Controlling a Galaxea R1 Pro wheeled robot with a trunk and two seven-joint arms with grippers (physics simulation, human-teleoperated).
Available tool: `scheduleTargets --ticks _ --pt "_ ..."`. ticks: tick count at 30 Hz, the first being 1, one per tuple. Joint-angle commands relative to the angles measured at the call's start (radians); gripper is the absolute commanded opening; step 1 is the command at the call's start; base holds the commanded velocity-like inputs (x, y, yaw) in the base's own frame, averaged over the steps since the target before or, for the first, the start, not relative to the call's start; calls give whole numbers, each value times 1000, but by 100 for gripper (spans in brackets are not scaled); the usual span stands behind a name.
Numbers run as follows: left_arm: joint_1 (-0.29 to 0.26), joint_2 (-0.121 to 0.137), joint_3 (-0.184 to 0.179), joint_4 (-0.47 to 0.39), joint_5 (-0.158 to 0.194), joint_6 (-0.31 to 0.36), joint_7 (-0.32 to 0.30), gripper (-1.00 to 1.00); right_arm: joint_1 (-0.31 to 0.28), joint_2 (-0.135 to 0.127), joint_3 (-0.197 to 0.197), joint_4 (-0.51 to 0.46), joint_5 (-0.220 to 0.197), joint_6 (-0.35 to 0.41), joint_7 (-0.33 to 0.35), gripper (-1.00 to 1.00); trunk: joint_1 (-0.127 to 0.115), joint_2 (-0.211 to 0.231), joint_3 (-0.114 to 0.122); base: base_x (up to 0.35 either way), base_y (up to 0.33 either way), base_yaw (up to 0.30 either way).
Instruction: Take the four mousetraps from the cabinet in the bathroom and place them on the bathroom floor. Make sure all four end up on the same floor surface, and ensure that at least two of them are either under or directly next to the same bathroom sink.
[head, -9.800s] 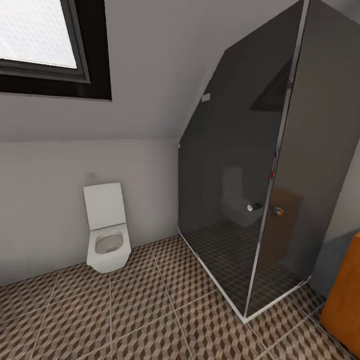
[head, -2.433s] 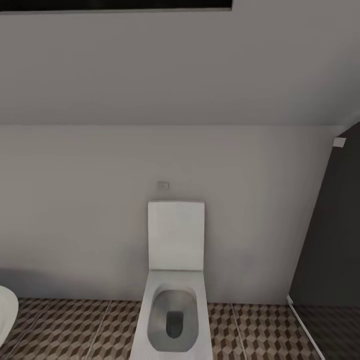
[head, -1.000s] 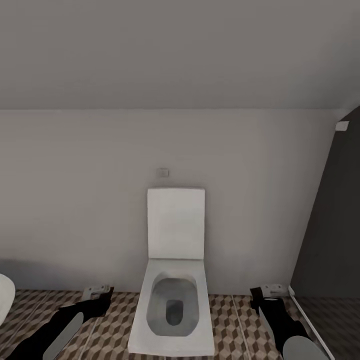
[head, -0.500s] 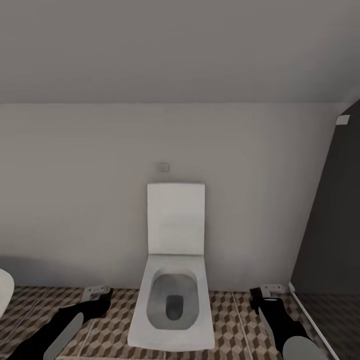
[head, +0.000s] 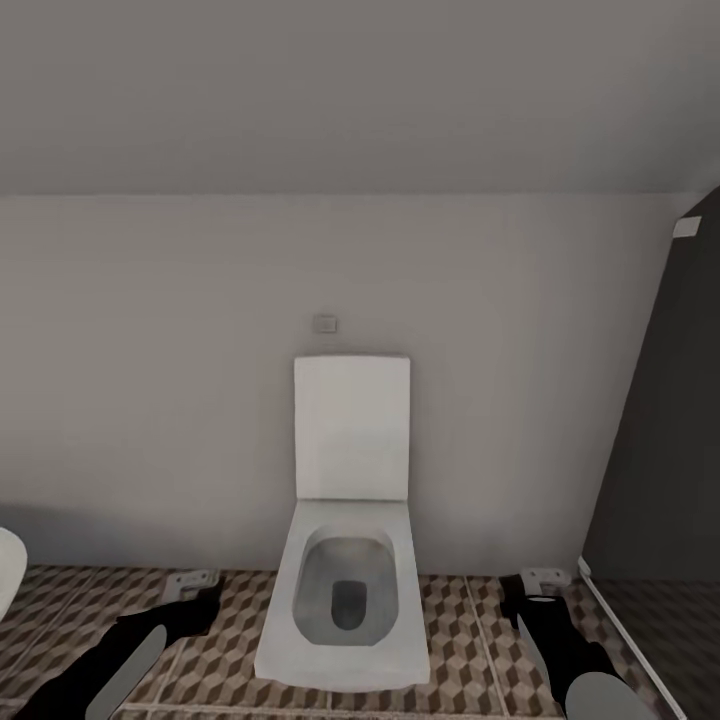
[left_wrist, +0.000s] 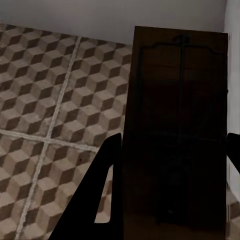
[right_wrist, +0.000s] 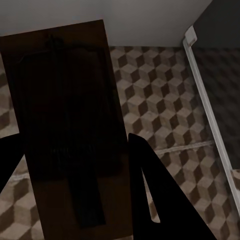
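In the left wrist view a dark brown mousetrap (left_wrist: 175, 100) with thin wire parts stands between the black fingers (left_wrist: 105, 195) of my left gripper (left_wrist: 175, 145), which is shut on it. A second mousetrap (right_wrist: 65, 100) is clamped in my right gripper (right_wrist: 67, 145). In the head view both arms reach forward low over the cube-patterned bathroom floor (head: 460, 620), the left gripper (head: 195, 585) and the right gripper (head: 540, 582) on either side of a white toilet. The cabinet is out of view, and only the rim of the sink shows at the far left edge.
The white toilet (head: 345, 600) with its lid up stands against the grey wall straight ahead. A dark glass shower enclosure (head: 660, 450) with a white base rail closes off the right. A white rounded rim (head: 6, 570) shows at the far left edge.
The camera has tipped down a little, so the toilet sits slightly higher in the picture. Both arms came into view about a second ago and have held still since.
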Motion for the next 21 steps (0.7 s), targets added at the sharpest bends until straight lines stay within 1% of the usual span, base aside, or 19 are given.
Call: scheduleTargets --ticks 1,8,15,16,18,19,21 --pt "-1 1 -5 -2 9 1 18 -100 -1 1 -3 -1 2 4 0 -100 4 -8 -4 0 0 0" --pt "-1 -2 -5 -2 9 3 59 -100 -1 1 -3 -1 1 4 0 -100 31 -57 -26 0 0 0" --pt "-1 -3 -5 5 10 3 66 -100 0 1 -3 -1 0 4 0 -100 57 -106 -48 0 0 0" --pt "-1 -3 -7 19 10 2 79 -100 0 1 -3 0 0 4 0 -100 61 -113 -51 0 0 0" --pt "-1 -8 -10 62 8 0 130 -100 -1 1 -3 2 -1 4 0 -100 69 -127 -58 0 0 0" --pt "-1 -16 -12 84 4 -4 167 -100 0 2 -4 13 0 2 0 -100 73 -134 -61 0 0 0" --pt "-1 -19 -12 89 3 -4 174 -100 -1 2 -4 16 0 -3 0 -100 80 -148 -67 0 0 0"
